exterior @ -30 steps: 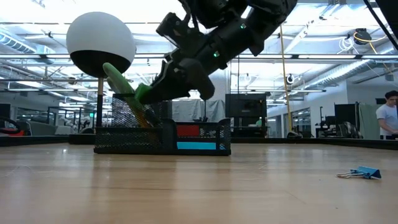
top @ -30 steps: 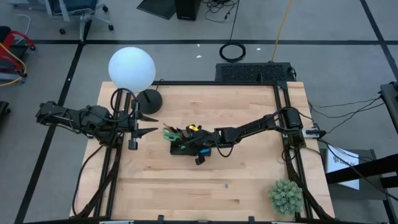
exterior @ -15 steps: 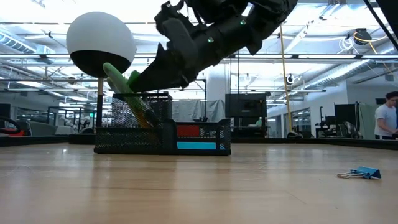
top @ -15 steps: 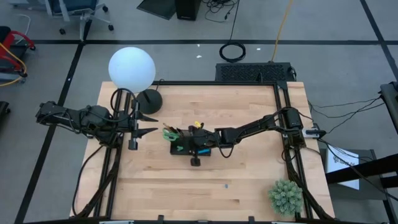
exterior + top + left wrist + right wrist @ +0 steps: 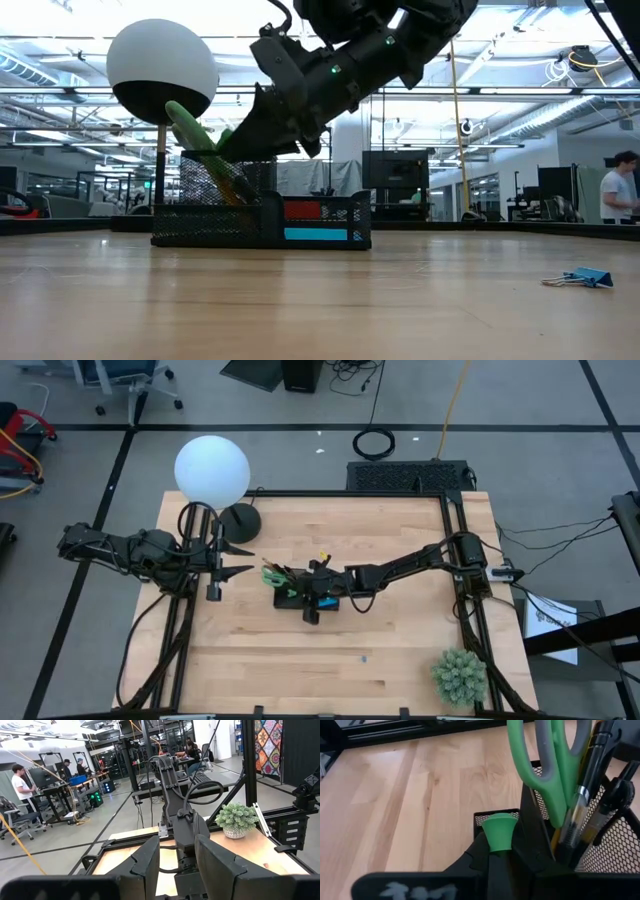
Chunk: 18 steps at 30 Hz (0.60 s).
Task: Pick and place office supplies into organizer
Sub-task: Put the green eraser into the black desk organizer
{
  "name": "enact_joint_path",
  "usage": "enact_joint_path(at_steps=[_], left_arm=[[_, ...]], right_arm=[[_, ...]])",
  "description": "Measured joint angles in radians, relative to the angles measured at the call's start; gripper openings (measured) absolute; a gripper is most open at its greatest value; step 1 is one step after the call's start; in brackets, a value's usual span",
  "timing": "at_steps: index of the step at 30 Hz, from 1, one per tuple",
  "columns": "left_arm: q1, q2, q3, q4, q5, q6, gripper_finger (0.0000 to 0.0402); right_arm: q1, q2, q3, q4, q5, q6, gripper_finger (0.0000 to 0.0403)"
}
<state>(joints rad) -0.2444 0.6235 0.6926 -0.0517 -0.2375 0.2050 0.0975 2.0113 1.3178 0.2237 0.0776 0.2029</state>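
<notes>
The black mesh organizer stands mid-table. Green-handled scissors and dark pens lean upright in its taller compartment. A blue pad lies in the lower one. My right gripper reaches in from the table's right and slants down over the taller compartment. It is shut on a small green piece with a flared end. My left gripper waits open at the table's left, by the lamp, pointing level. My right gripper pinches the small green piece between its two fingers, and the flared end sticks out past the fingertips. The fingers slant down from the table's right. The piece is lifted clear, just above the rim of the taller compartment.
A lamp with a white globe and a round black base stands at the far left. A potted plant sits at the near right corner. A blue binder clip lies on the bare wood to the right.
My right gripper has rolled about its own pointing line while staying over the organizer. The green piece has turned with it and stays pinched.
</notes>
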Motion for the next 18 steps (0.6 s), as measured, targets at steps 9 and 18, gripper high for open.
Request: enact_joint_path(at_steps=[9,18], left_arm=[[0.0,0.0,0.0,0.0,0.0,0.0,0.0131],[0.0,0.0,0.0,0.0,0.0,0.0,0.0131]], right_arm=[[0.0,0.0,0.0,-0.025,0.0,0.024,0.0043],[0.001,0.0,0.0,-0.04,-0.003,0.026,0.0071]])
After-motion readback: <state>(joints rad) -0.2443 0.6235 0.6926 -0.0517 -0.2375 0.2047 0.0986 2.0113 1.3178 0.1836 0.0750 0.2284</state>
